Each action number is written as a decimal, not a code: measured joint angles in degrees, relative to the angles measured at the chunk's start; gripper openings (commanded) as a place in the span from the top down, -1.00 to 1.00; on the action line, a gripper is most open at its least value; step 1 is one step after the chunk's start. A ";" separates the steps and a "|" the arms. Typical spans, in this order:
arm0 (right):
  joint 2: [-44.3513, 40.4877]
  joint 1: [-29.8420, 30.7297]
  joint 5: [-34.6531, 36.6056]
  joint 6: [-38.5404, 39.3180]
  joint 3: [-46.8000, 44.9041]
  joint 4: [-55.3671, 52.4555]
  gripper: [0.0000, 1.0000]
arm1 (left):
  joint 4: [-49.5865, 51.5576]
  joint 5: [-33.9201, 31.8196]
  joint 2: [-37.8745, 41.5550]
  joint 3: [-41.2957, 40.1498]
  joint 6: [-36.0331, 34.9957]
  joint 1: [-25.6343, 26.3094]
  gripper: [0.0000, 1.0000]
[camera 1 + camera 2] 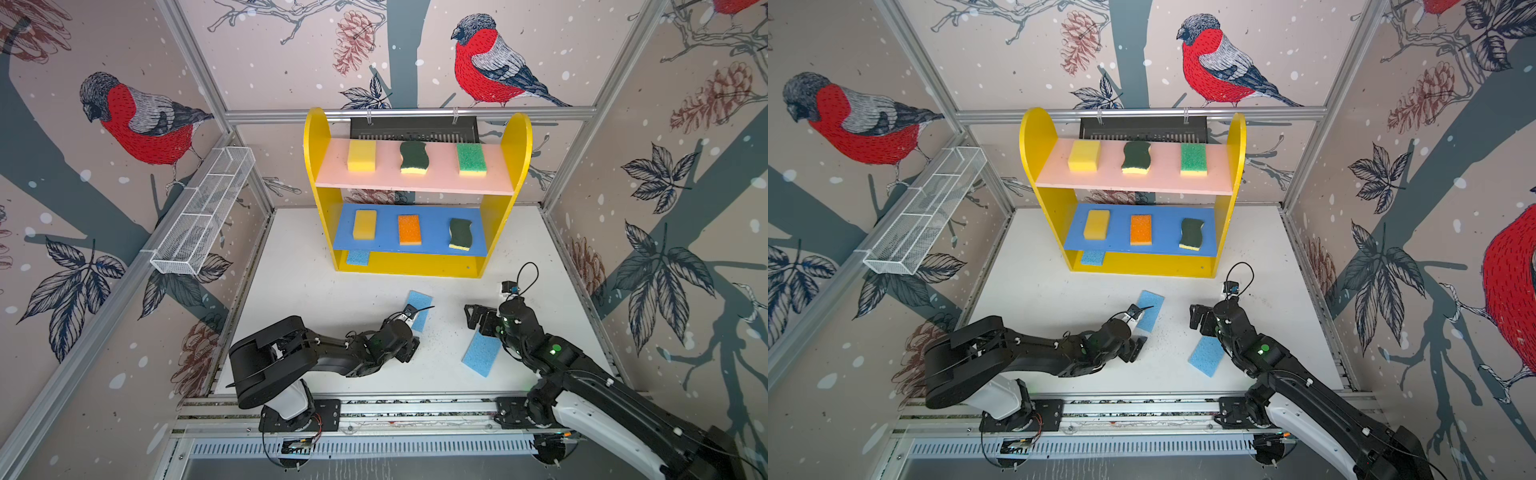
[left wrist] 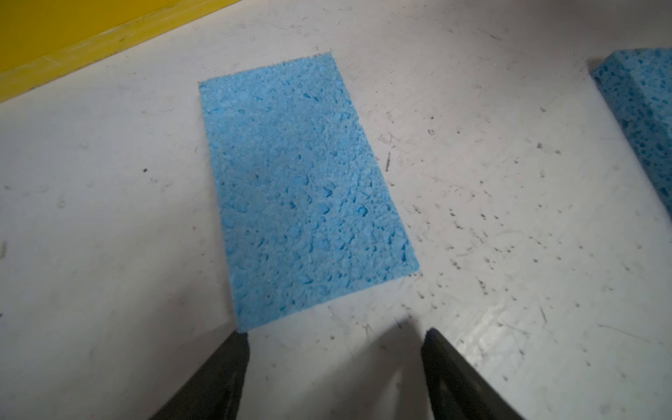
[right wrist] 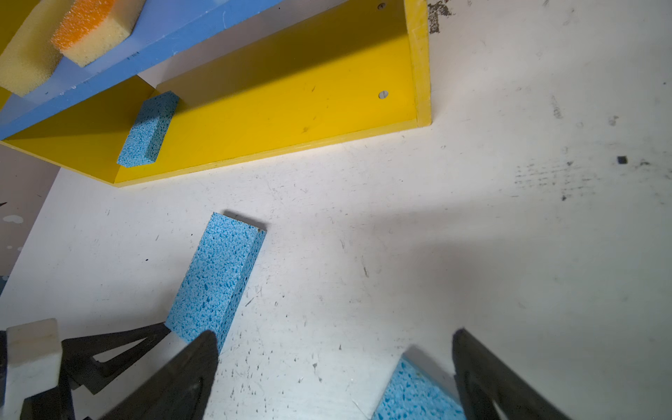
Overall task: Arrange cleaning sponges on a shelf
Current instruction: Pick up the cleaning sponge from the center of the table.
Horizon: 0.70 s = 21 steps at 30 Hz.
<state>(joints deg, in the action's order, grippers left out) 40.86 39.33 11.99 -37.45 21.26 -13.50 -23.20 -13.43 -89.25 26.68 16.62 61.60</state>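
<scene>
The shelf stands at the back. Its pink board carries a yellow, a wavy dark-green and a bright-green sponge. On the blue board lie a yellow, an orange and a wavy dark-green one. One light-blue sponge rests on the bottom level. Two light-blue sponges lie flat on the table. My left gripper is open at the near end of the first, one fingertip at its corner. My right gripper hangs open over the second.
A white wire-mesh basket hangs on the left wall. A black slotted tray hangs behind the shelf. Aluminium frame posts and patterned walls close in the white table on three sides. The arms' base rail runs along the front.
</scene>
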 measured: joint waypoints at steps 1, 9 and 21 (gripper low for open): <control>0.00 0.00 0.02 0.00 -0.09 0.11 -1.00 | 0.20 0.37 -0.02 0.22 0.00 0.00 -0.50; -0.22 -0.07 0.17 0.24 -0.61 0.11 -1.00 | 2.60 -1.57 -3.48 4.85 3.78 -0.17 -0.56; -3.19 -0.42 0.17 3.06 -0.33 -0.24 -0.99 | 7.82 -4.81 -3.91 7.61 10.51 -0.20 -0.97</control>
<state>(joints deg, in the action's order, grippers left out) 37.67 38.92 12.16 -34.39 20.93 -13.74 -15.38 -18.24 -93.17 34.28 27.14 61.41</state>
